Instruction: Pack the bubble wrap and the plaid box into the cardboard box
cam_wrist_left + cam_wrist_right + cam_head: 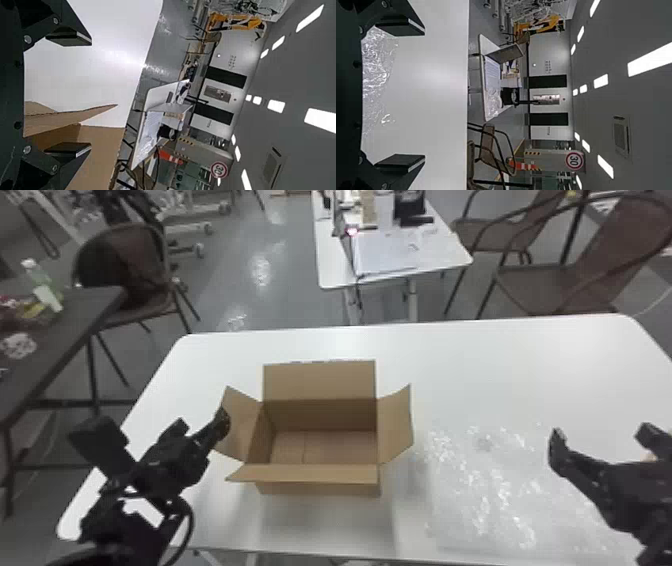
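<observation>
We are seeing the cardboard box (320,382) sitting upright left of mid-bench (475,360), opening facing up, long axis running parallel to the near edge, four flaps splaying outward. Bubble wrap (475,500) is lying flat to its right, reaching close to the near edge; its long axis is staying unclear to us. White top is extending between wrap and far edge. Left gripper (201,424), by the left flap, and right gripper (601,432), near the wrap, are holding fingers apart.

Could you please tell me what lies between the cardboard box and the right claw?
In the head view, the bubble wrap lies spread on the white table between the cardboard box and the right claw.
</observation>
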